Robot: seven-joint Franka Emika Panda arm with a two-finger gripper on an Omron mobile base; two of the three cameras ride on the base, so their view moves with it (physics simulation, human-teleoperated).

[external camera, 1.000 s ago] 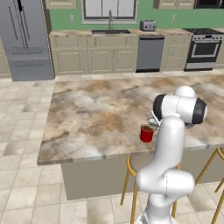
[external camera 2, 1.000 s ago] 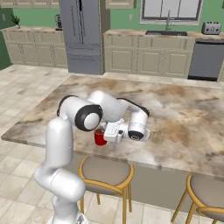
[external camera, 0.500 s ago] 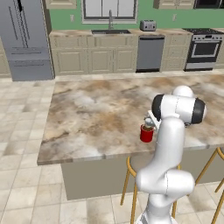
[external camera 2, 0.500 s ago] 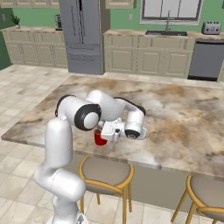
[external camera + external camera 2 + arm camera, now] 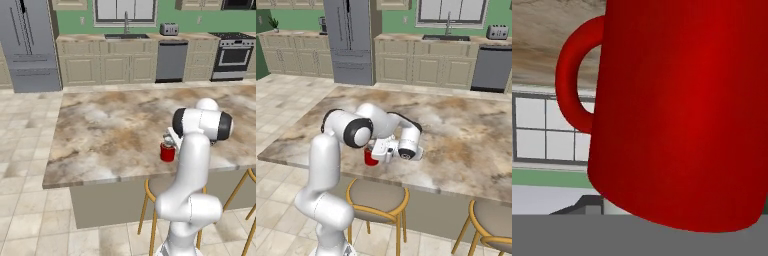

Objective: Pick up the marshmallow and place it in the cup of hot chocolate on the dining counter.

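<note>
Hand dropped closer beside glossy red mug (image 5: 682,115), marbled stone counter (image 5: 110,130), jaws' state unclear

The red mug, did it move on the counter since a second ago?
No. The red mug sits at the same spot near the front edge of the dining counter, above the same stool, as before.

The red mug (image 5: 370,157) is partly hidden behind the robot's hand in the right base view. Up close, its right side and top (image 5: 682,110) are cut off. What is inside it cannot be seen.
</note>
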